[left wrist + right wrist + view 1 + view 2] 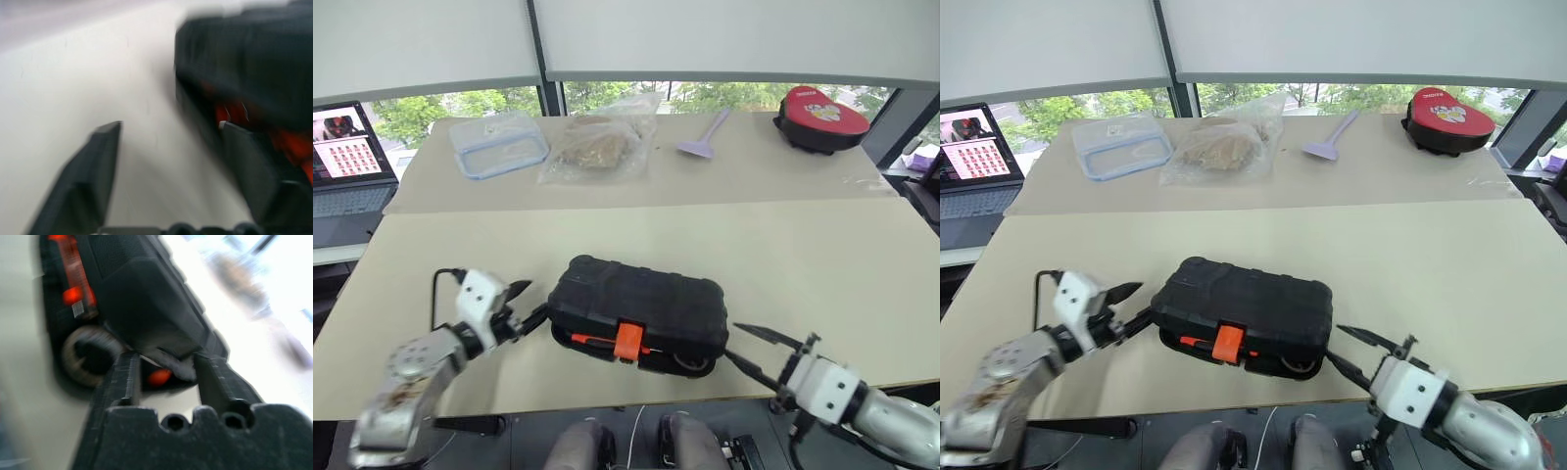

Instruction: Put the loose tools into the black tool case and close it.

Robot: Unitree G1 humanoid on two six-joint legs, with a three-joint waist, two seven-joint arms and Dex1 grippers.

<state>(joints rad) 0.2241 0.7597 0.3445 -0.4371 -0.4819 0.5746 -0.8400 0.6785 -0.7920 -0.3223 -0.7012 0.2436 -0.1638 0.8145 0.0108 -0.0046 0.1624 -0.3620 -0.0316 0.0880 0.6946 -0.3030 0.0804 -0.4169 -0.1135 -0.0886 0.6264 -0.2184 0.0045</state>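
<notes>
The black tool case [641, 308] lies near the table's front edge with its lid down and an orange latch [628, 341] at the front. A narrow gap under the lid shows orange tool parts [592, 342] and a small grey tape roll [90, 352] inside. My left gripper [527, 304] is open just off the case's left end, nothing between its fingers [102, 161]. My right gripper [732, 342] is open just off the case's right front corner, also holding nothing. In the right wrist view the case corner [161, 308] sits close beyond the fingertips [128, 367].
On the far table stand a clear lidded container [499, 144], a plastic bag [602, 147], a purple scraper [703, 137] and a red-topped black pouch [820, 117]. A laptop [347, 171] sits at the far left. The case lies close to the front table edge [558, 399].
</notes>
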